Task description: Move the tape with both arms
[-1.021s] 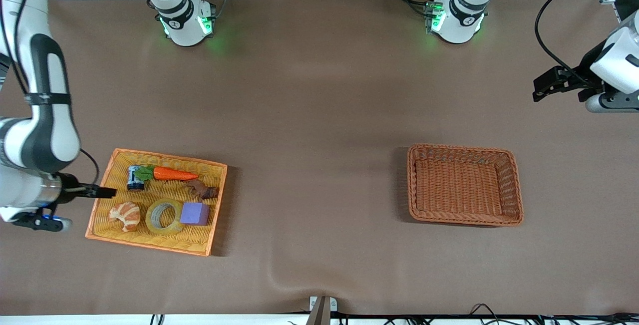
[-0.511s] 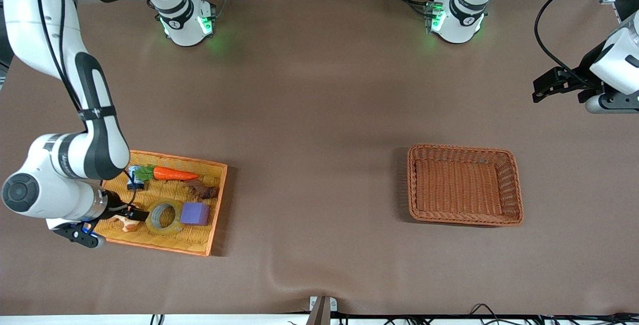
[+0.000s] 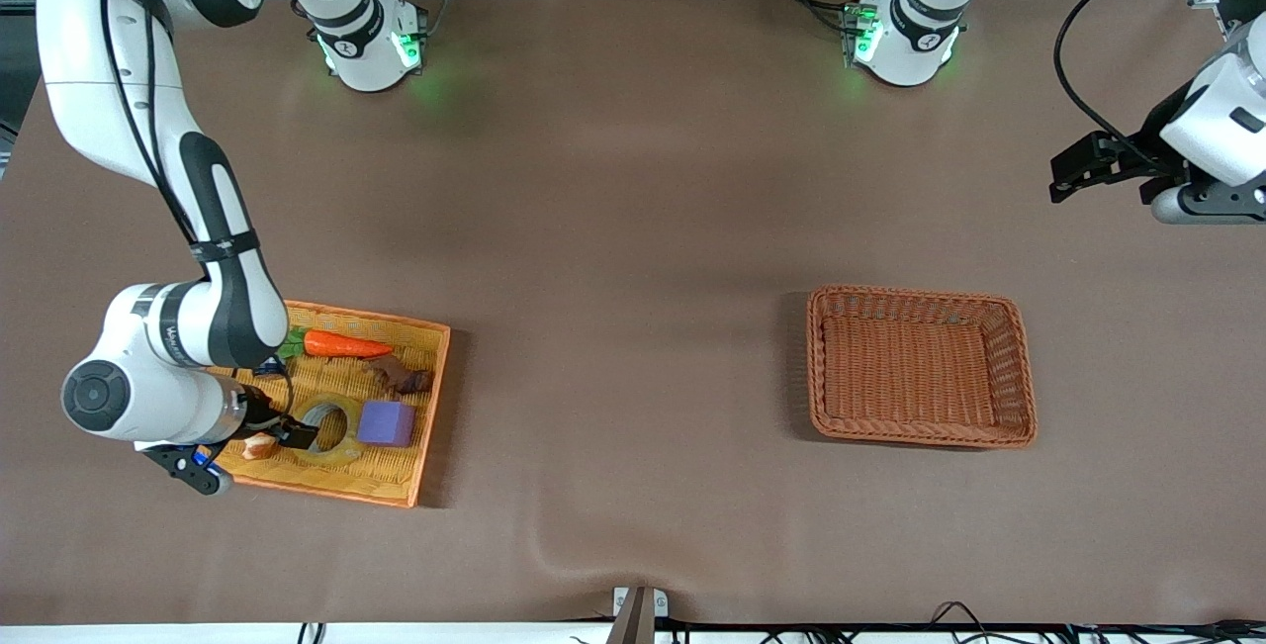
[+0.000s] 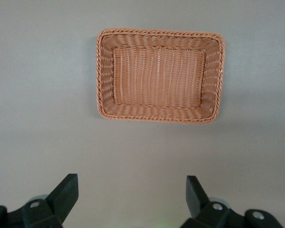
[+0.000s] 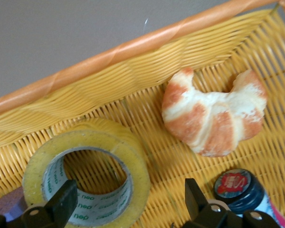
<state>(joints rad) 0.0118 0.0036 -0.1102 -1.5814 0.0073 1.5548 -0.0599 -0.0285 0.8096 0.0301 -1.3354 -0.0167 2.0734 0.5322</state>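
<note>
Right jaws (image 3: 297, 432) open over tape (image 3: 331, 429) | left jaws (image 3: 1073, 172) open, waiting | one tape, two baskets

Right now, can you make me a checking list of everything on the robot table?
Surface: brown table cover, a small wrinkle at its near edge.
Job's things: translucent yellowish tape roll lying flat in the orange wicker tray; empty brown woven basket toward the left arm's end.
Clutter: croissant, orange toy carrot, purple block, dark brown piece, blue-capped can, all in the tray.
Grippers: right gripper open, over the tape; left gripper open, waiting above bare table.
Cables: black cable looping to the left arm.
Surroundings: equipment racks along the table's edge by the bases.
</note>
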